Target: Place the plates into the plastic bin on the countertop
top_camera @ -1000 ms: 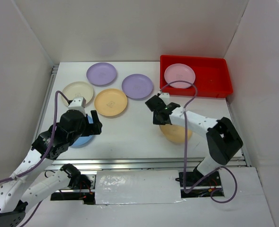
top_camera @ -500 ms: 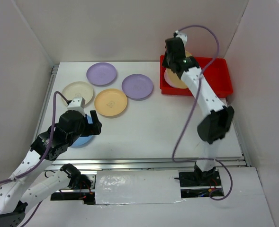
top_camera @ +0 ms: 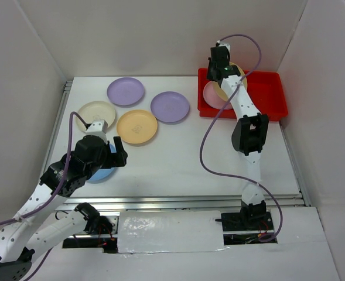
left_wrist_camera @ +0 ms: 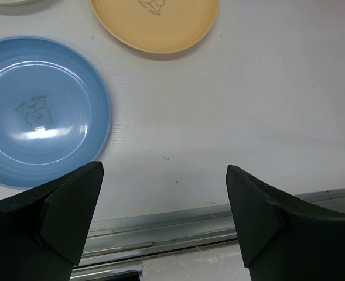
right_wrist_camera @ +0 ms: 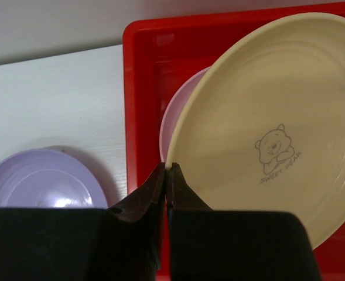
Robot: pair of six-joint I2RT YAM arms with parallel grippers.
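Note:
My right gripper is shut on the rim of a yellow-orange plate and holds it tilted over the left half of the red plastic bin. A pink plate lies in the bin under it. In the right wrist view the gripper pinches the plate above the pink plate and the bin wall. My left gripper is open and empty above a blue plate. The left wrist view shows the gripper and the blue plate.
On the white countertop lie two purple plates, a cream plate and another yellow-orange plate. A metal rail runs along the near edge. White walls stand around the surface. The right half of the bin holds nothing.
My right arm has swung from the table's near middle up to the bin, carrying the yellow-orange plate over the pink plate. The left arm has hardly moved.

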